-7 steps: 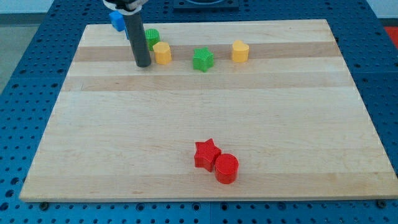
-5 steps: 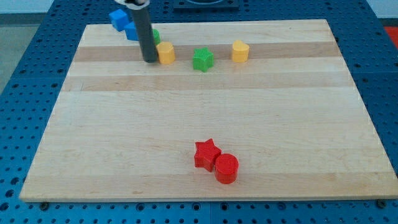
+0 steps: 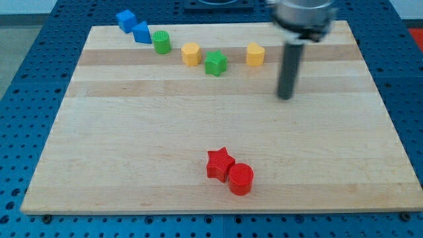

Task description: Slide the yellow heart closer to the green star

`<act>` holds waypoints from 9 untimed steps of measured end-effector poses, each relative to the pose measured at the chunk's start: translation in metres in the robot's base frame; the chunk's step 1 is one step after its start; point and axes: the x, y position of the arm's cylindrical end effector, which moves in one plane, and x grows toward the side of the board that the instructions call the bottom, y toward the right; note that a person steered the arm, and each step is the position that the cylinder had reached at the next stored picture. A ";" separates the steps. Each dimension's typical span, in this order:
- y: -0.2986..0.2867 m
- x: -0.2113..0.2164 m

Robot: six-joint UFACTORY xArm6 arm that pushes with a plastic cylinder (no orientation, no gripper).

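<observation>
A yellow block that looks like the heart sits near the view's top, right of the green star, with a gap between them. A second yellow block, its shape unclear, sits just left of the star, almost touching it. My tip is on the board below and to the right of the heart-like block, touching no block. The rod is blurred.
A green cylinder and two blue blocks lie in a row at the top left. A red star and a red cylinder touch each other near the board's bottom edge.
My tip was at the left yellow block's left side and has swung far right. That yellow block has slid right, close to the green star.
</observation>
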 end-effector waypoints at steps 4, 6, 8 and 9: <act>-0.050 -0.133; -0.077 -0.114; -0.095 -0.071; -0.099 -0.054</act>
